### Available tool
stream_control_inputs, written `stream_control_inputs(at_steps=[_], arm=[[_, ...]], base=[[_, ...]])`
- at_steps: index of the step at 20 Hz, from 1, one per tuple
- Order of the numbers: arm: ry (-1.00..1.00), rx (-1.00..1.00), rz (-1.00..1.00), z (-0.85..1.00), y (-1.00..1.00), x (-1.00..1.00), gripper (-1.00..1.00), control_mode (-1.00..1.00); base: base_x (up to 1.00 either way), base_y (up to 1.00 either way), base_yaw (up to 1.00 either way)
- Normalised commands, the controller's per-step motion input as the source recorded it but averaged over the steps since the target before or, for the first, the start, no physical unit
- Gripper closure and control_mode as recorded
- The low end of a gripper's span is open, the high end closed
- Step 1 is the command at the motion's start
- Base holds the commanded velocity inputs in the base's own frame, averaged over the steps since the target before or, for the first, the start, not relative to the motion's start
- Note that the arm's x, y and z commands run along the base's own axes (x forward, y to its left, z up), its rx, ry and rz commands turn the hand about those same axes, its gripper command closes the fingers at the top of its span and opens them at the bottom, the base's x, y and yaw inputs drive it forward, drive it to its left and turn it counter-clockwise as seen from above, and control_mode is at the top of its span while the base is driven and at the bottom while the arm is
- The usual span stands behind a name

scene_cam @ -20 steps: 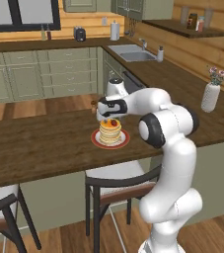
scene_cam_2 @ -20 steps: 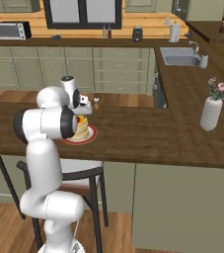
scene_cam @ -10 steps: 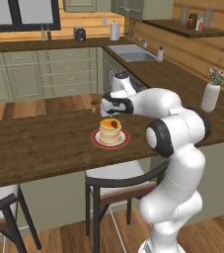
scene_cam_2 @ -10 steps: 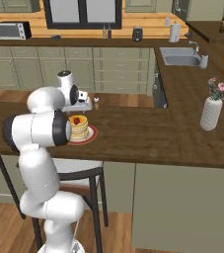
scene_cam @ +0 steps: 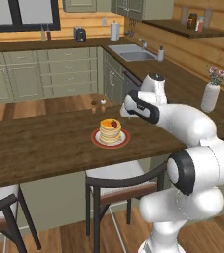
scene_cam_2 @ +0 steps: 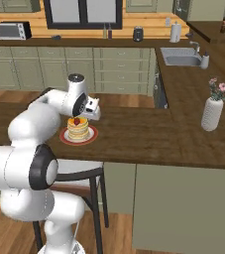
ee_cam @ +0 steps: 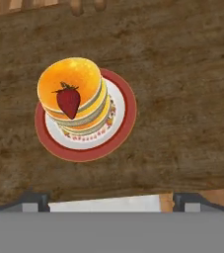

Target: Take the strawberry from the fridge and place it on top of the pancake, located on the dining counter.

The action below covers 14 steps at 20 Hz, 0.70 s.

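Note:
The strawberry (ee_cam: 68, 101) lies on top of the pancake (ee_cam: 81, 74), a golden stack on a red-rimmed white plate (ee_cam: 126, 116) on the dining counter (ee_cam: 182, 74). From the base, the strawberry (scene_cam: 114, 123) (scene_cam_2: 76, 120) shows as a red dot on the pancake (scene_cam: 109, 132) (scene_cam_2: 78, 131). My gripper (ee_cam: 112, 201) hangs above the counter, off to one side of the plate, open and empty. Its hand (scene_cam: 131, 107) (scene_cam_2: 91, 110) sits just right of the stack. The fridge is out of view.
Two small shakers (scene_cam: 97, 105) stand on the dining counter (scene_cam: 44, 148) behind the plate. A white vase with flowers (scene_cam: 211, 95) (scene_cam_2: 212, 112) is at the right end. Black-framed stools (scene_cam: 117, 179) stand below the counter's near edge. The sink (scene_cam: 135, 54) is far back.
The hand has risen from right over the pancake and drawn back to the side. The strawberry stays on the stack, and the jaws remain open.

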Motion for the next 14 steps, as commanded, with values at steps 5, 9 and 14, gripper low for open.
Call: stream_control_inputs(at_steps=[5, 9, 14], arm=[[0.0, 0.07, -0.02, 0.73, -0.05, -1.0, -1.0, -1.0], [0.06, 0.05, -0.05, 0.56, -0.03, -1.0, -1.0, -1.0], [0.01, 0.03, -0.06, 0.15, 0.0, -1.0, -1.0, -1.0]], base=[[0.0, 0.0, 0.0], [0.0, 0.0, 0.0], [0.0, 0.0, 0.0]])
